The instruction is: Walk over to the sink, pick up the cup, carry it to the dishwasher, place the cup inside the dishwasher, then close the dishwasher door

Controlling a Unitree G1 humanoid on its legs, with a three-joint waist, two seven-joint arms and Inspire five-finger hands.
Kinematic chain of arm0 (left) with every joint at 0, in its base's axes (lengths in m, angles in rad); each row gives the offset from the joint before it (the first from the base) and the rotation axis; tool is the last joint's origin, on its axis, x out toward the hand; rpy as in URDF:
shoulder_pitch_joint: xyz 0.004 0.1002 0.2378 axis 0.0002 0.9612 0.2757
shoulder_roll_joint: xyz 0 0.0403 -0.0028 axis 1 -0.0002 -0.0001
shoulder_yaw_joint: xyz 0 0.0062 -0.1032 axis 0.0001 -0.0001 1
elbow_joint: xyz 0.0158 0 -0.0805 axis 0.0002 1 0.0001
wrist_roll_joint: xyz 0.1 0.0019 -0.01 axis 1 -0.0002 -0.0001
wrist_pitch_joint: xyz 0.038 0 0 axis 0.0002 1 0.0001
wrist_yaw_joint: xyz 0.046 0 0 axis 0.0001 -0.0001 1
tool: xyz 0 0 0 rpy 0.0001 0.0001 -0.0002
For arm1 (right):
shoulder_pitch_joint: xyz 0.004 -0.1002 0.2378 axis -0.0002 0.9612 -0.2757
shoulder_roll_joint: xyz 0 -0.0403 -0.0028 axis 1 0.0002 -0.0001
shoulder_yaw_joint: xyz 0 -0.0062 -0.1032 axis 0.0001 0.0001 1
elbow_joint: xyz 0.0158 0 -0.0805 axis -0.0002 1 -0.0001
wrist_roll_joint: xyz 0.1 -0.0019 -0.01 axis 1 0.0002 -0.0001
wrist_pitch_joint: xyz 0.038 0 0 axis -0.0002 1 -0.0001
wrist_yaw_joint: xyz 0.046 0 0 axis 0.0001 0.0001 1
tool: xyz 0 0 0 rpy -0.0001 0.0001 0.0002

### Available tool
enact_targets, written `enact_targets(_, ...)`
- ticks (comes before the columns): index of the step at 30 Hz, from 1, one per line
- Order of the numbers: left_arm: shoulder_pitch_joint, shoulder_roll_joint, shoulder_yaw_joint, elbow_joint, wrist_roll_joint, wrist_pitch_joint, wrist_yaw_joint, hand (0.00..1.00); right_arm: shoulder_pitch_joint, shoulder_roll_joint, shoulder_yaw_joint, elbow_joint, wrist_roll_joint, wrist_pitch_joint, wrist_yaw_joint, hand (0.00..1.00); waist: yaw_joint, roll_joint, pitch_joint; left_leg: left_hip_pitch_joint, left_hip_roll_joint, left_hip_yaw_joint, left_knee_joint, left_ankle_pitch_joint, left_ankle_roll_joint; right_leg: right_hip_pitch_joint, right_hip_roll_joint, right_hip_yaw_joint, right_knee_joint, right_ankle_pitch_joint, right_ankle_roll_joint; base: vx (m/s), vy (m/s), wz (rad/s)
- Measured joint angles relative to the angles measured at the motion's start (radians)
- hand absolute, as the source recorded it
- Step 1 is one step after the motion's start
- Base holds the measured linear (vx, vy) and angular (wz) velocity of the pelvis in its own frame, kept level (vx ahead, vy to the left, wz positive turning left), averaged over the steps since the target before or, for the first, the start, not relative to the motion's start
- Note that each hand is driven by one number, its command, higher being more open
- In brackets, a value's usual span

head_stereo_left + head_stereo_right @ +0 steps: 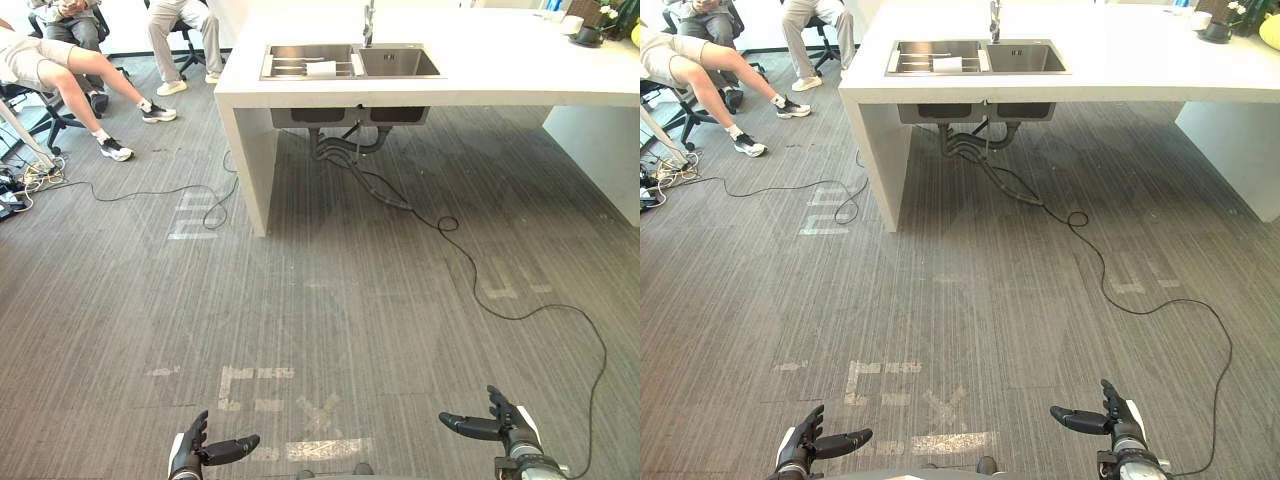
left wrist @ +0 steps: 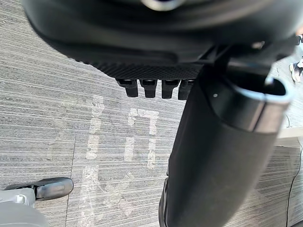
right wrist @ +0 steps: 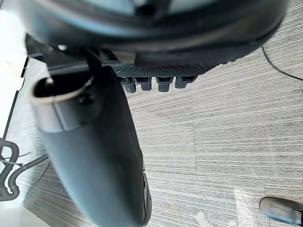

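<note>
- Light is bright and even across the floor (image 1: 350, 300), and it seems to come from overhead.
- Far ahead of the left hand (image 1: 188, 455) and the right hand (image 1: 510, 428), the white bench (image 1: 500, 60) is the brightest surface, and its top is nearly washed out.
- A soft, dark shadow lies on the floor beneath the bench, spreading toward the hands.
- The steel sink (image 1: 398, 62) reflects dully, and the faucet (image 1: 368, 22) above it carries a small glint.
- The pale tape marks (image 1: 255, 385) between the hands stand out clearly, without glare.
- In the left wrist view, the thumb (image 2: 222, 156) looms dark against the lit floor, with a pale sheen on its metal rim.
- The bench's straight edges splay toward the eye views' borders.
</note>
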Motion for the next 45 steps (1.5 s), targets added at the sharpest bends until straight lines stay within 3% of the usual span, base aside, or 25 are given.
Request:
enact_targets(7,0.0,0.0,0.0,-0.001,0.0,0.0,0.0,1.0,-0.004,0.001,-0.02,0.0,0.001,0.005,-0.001,1.0,0.0,0.001,0.0,-0.003,0.0,0.013,0.007,-0.019,0.011,-0.005,0.0,0.015,0.0,-0.007,0.006,0.01,0.02,-0.07)
enact_targets(13,0.0,-0.004,0.0,-0.005,0.0,0.0,0.0,1.0,-0.052,-0.004,-0.055,0.001,0.03,0.017,-0.014,1.0,0.001,0.015,0.011,-0.03,0.005,0.062,0.092,-0.09,0.021,-0.026,0.0,0.06,0.035,-0.031,0.018,0.05,0.039,-0.26)
enact_targets(16,-0.003,-0.01,0.0,-0.026,-0.001,0.0,0.0,1.0,-0.079,-0.007,-0.069,0.003,0.03,0.017,-0.017,1.0,0.002,0.03,0.022,-0.039,0.007,0.087,0.144,-0.134,0.026,-0.058,-0.004,0.082,0.12,-0.08,0.029,0.08,0.069,-0.23)
enact_targets(18,-0.005,-0.02,-0.001,-0.039,-0.002,-0.002,0.0,1.0,-0.093,-0.008,-0.069,0.009,0.031,0.017,-0.023,1.0,0.003,0.038,0.036,-0.04,0.004,0.093,0.187,-0.169,0.033,-0.095,-0.015,0.085,0.237,-0.147,0.048,0.07,0.067,-0.09)
enact_targets(20,-0.016,-0.03,-0.014,-0.036,-0.002,-0.002,0.0,1.0,-0.11,0.009,-0.055,0.032,0.029,0.02,-0.031,1.0,0.002,0.042,0.06,-0.02,-0.005,0.097,0.224,-0.199,0.046,-0.182,-0.041,0.063,0.488,-0.225,0.096,0.08,0.093,0.01)
enact_targets(22,-0.027,-0.028,-0.033,-0.036,-0.002,-0.001,0.0,1.0,-0.113,0.038,-0.033,0.04,0.026,0.024,-0.039,1.0,0.001,0.042,0.092,0.016,-0.007,0.092,0.226,-0.206,0.058,-0.247,-0.068,0.013,0.679,-0.232,0.097,0.07,0.055,0.13)
enact_targets(23,-0.032,-0.027,-0.04,-0.036,-0.002,0.0,0.004,1.0,-0.113,0.056,-0.015,0.044,0.017,0.028,-0.039,1.0,0.0,0.04,0.106,0.035,-0.009,0.087,0.225,-0.22,0.071,-0.283,-0.101,-0.041,0.765,-0.263,0.086,0.08,0.024,0.13)
enact_targets(24,-0.032,-0.028,-0.04,-0.036,-0.002,0.002,0.004,1.0,-0.113,0.063,-0.004,0.044,0.017,0.031,-0.039,1.0,0.001,0.041,0.109,0.042,-0.009,0.085,0.225,-0.223,0.069,-0.297,-0.118,-0.061,0.782,-0.274,0.083,0.15,0.016,0.11)
enact_targets(26,-0.035,-0.031,-0.039,-0.036,-0.003,0.008,0.008,1.0,-0.121,0.077,0.024,0.046,-0.006,0.032,-0.04,1.0,-0.006,0.05,0.118,0.054,0.004,0.072,0.218,-0.233,0.057,-0.346,-0.15,-0.121,0.737,-0.287,0.08,0.19,-0.019,0.13)
enact_targets(28,-0.041,-0.03,-0.038,-0.036,-0.004,0.009,0.015,1.0,-0.128,0.077,0.038,0.047,-0.012,0.033,-0.042,1.0,-0.014,0.063,0.128,0.063,0.031,0.061,0.217,-0.242,0.04,-0.362,-0.141,-0.152,0.648,-0.28,0.079,0.2,-0.088,0.13)
enact_targets(29,-0.042,-0.029,-0.038,-0.035,-0.006,0.009,0.027,1.0,-0.132,0.08,0.043,0.046,-0.012,0.033,-0.045,1.0,-0.015,0.066,0.133,0.083,0.055,0.061,0.21,-0.256,0.011,-0.367,-0.122,-0.17,0.52,-0.225,0.076,0.26,-0.134,0.03)
enact_targets(30,-0.04,-0.026,-0.038,-0.035,-0.007,0.009,0.028,1.0,-0.13,0.081,0.044,0.044,-0.012,0.033,-0.046,1.0,-0.015,0.058,0.131,0.092,0.056,0.061,0.206,-0.262,0.0,-0.36,-0.12,-0.167,0.461,-0.175,0.068,0.37,-0.198,0.04)
enact_targets(31,-0.041,-0.024,-0.038,-0.033,-0.009,0.009,0.028,1.0,-0.126,0.082,0.043,0.044,-0.012,0.032,-0.057,1.0,-0.016,0.04,0.132,0.124,0.053,0.057,0.191,-0.277,-0.024,-0.355,-0.131,-0.16,0.445,-0.028,0.034,0.36,-0.231,0.06)
enact_targets(32,-0.048,-0.041,-0.038,-0.025,-0.012,0.011,0.028,1.0,-0.129,0.076,0.04,0.045,-0.013,0.033,-0.07,1.0,-0.018,0.055,0.132,0.136,0.077,0.055,0.182,-0.283,-0.043,-0.366,-0.12,-0.172,0.491,-0.07,0.005,0.37,-0.249,0.1)
enact_targets(34,-0.069,-0.056,-0.038,-0.025,-0.012,0.01,0.028,1.0,-0.136,0.077,0.04,0.043,-0.013,0.033,-0.081,1.0,-0.024,0.062,0.131,0.124,0.102,0.051,0.201,-0.287,-0.06,-0.38,-0.107,-0.19,0.525,-0.12,-0.006,0.34,-0.285,0.18)
enact_targets(36,-0.091,-0.078,-0.039,-0.022,-0.012,0.011,0.026,1.0,-0.14,0.089,0.041,0.056,-0.012,0.033,-0.088,1.0,-0.027,0.067,0.129,0.047,0.146,0.039,0.391,-0.298,-0.084,-0.334,-0.081,-0.221,0.495,-0.153,-0.021,0.33,-0.287,0.3)
enact_targets(38,-0.092,-0.096,-0.04,-0.022,-0.012,0.011,0.025,1.0,-0.132,0.104,0.053,0.074,-0.011,0.033,-0.1,1.0,-0.025,0.065,0.131,-0.1,0.215,0.016,0.789,-0.26,-0.139,-0.201,-0.041,-0.249,0.386,-0.152,-0.03,0.36,-0.265,0.3)
enact_targets(39,-0.09,-0.098,-0.04,-0.023,-0.012,0.011,0.025,1.0,-0.128,0.105,0.064,0.076,-0.011,0.033,-0.102,1.0,-0.022,0.065,0.131,-0.135,0.233,0.016,0.888,-0.261,-0.138,-0.157,-0.03,-0.254,0.355,-0.153,-0.035,0.36,-0.219,0.21)
enact_targets(41,-0.087,-0.098,-0.041,-0.024,-0.022,0.011,0.025,1.0,-0.127,0.107,0.083,0.076,-0.01,0.031,-0.104,1.0,-0.006,0.054,0.145,-0.245,0.291,0.064,1.106,-0.275,-0.102,-0.013,0.002,-0.252,0.253,-0.16,-0.05,0.33,-0.177,0.04)
enact_targets(43,-0.09,-0.1,-0.041,-0.026,-0.022,0.011,0.025,1.0,-0.144,0.106,0.079,0.079,-0.01,0.029,-0.115,1.0,0.013,0.053,0.146,-0.331,0.285,0.102,1.072,-0.284,-0.092,0.037,0.001,-0.235,0.214,-0.157,-0.046,0.31,-0.081,-0.22)
enact_targets(45,-0.099,-0.1,-0.041,-0.027,-0.022,0.012,0.027,1.0,-0.164,0.11,0.076,0.085,-0.009,0.03,-0.125,1.0,0.031,0.049,0.149,-0.392,0.239,0.12,0.912,-0.291,-0.085,0.068,-0.012,-0.215,0.186,-0.157,-0.045,0.4,0.037,-0.32)
